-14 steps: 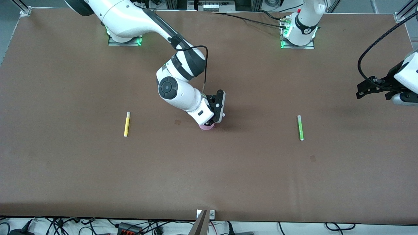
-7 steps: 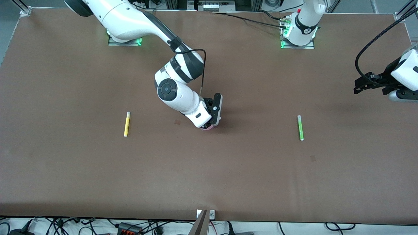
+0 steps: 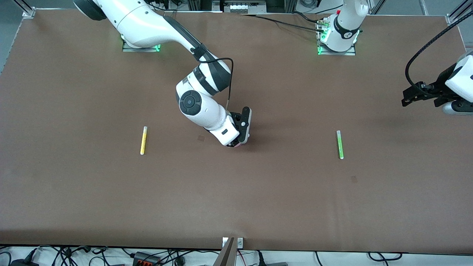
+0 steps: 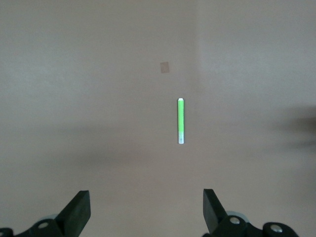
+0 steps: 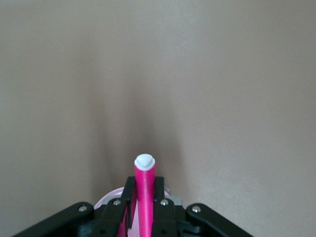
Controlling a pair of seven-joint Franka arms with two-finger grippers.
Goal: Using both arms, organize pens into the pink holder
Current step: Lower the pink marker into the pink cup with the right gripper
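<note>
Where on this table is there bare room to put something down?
Bare table runs along the camera-side edge, nearer than the yellow pen and green pen. The middle is crowded: the right gripper holds the magenta pen over the pink holder.

A wide brown table [image 3: 111, 192] fills nearly the whole front view, its surface matte and evenly lit, with soft shadows. Two small darker patches [image 3: 354, 179] are seen on it. Grey floor [image 3: 7, 33] and aluminium frame posts [image 3: 24, 6] are visible at the corners. Tangled black cables [image 3: 155, 255] lie along the table's nearest edge.
</note>
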